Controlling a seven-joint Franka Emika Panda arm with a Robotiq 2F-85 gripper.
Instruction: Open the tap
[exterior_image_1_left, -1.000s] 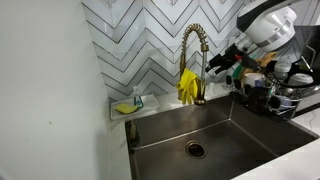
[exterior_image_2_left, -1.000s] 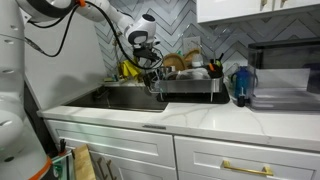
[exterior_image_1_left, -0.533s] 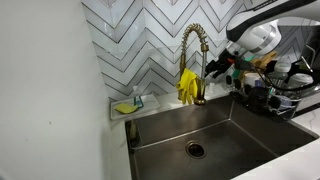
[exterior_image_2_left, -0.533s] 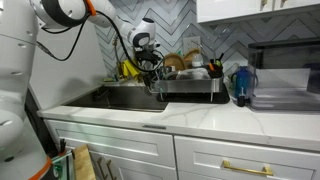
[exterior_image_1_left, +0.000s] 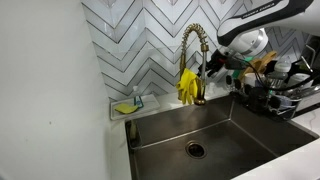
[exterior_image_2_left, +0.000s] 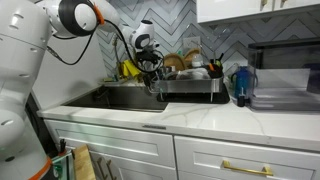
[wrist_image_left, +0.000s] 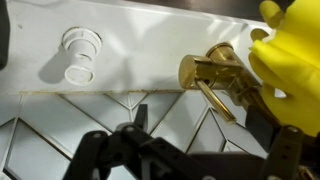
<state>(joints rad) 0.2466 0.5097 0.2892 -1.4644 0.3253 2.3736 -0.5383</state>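
Observation:
The gold tap (exterior_image_1_left: 193, 58) stands behind the sink, its coiled spring gooseneck arching over the basin. In the wrist view its brass base (wrist_image_left: 203, 70) and slim lever handle (wrist_image_left: 217, 102) show close up. My gripper (exterior_image_1_left: 213, 66) is right beside the tap's stem, at mid height; it also shows in an exterior view (exterior_image_2_left: 150, 68). In the wrist view the gripper (wrist_image_left: 205, 128) is open, its dark fingers on either side of the lever's end, not touching it.
Yellow rubber gloves (exterior_image_1_left: 187, 87) hang on the tap and fill the wrist view's right side (wrist_image_left: 292, 62). A steel sink (exterior_image_1_left: 170, 128) lies below. A loaded dish rack (exterior_image_1_left: 272, 98) stands beside the arm. A sponge holder (exterior_image_1_left: 128, 105) sits on the ledge. A white round cap (wrist_image_left: 79, 55) is nearby.
The arm has swung closer to the tap, bringing the gripper up against the stem. The tap and gloves have not moved.

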